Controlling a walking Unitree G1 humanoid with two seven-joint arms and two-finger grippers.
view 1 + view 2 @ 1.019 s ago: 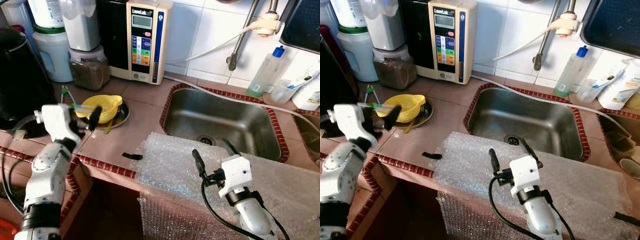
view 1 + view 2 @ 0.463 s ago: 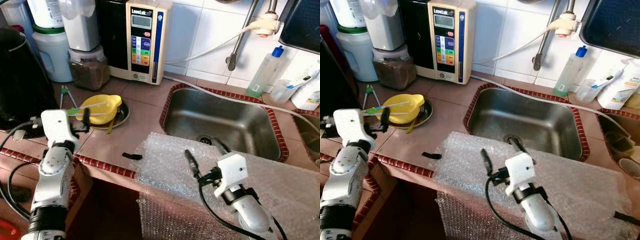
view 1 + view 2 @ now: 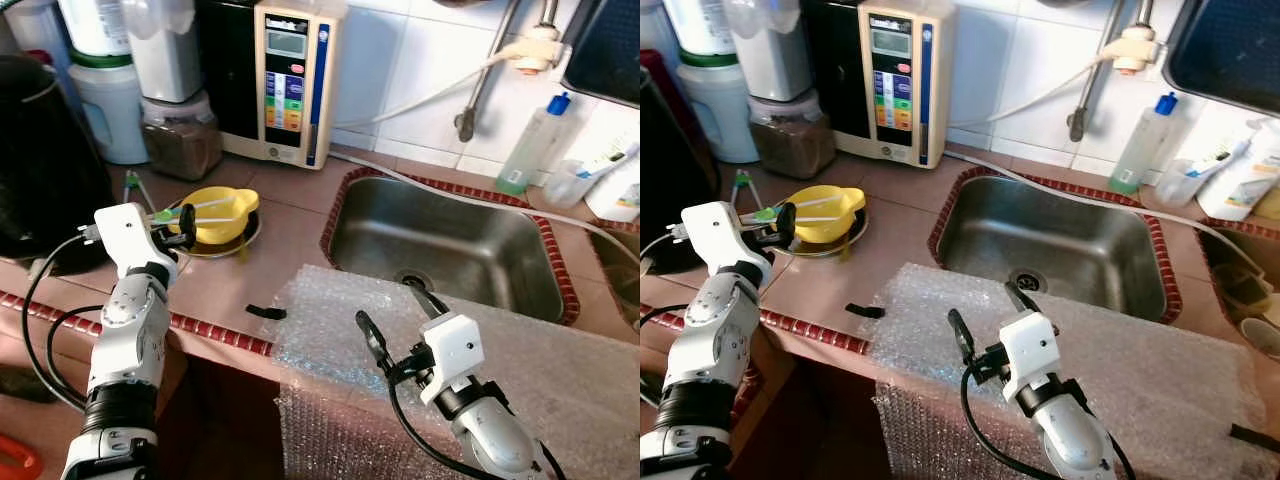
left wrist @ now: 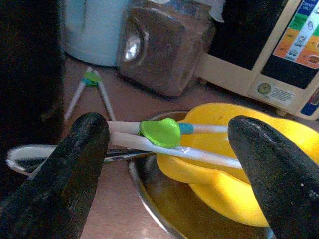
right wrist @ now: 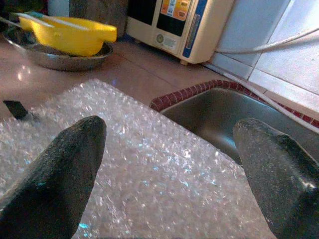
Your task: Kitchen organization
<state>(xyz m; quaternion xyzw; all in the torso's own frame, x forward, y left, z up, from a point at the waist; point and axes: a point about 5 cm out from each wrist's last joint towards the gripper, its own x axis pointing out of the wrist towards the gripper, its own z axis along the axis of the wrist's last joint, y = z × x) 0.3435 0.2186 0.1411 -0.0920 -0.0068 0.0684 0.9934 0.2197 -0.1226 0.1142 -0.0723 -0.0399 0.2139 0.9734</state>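
A yellow bowl (image 3: 222,213) sits in a shallow metal dish (image 3: 245,236) on the tiled counter, left of the sink. White training chopsticks (image 3: 200,209) with a green joint (image 4: 160,131) lie across the bowl's rim. My left gripper (image 3: 178,228) is level with them at the bowl's left side, open, with the chopsticks' joint end between its fingers (image 4: 82,149). I cannot tell whether they touch a finger. My right gripper (image 3: 392,315) hovers open and empty over the bubble wrap (image 3: 330,320) in front of the sink.
A steel sink (image 3: 450,240) lies behind the bubble wrap. A second pair of chopsticks (image 3: 133,188) and a spoon (image 4: 25,158) lie by the dish. A black kettle (image 3: 45,160), a brown jar (image 3: 180,140) and a water unit (image 3: 290,80) line the back. A small black piece (image 3: 265,311) lies near the counter edge.
My left gripper has shifted and turned beside the bowl, ending with the chopsticks between its fingers. My right gripper has drifted left and nearer to me over the bubble wrap.
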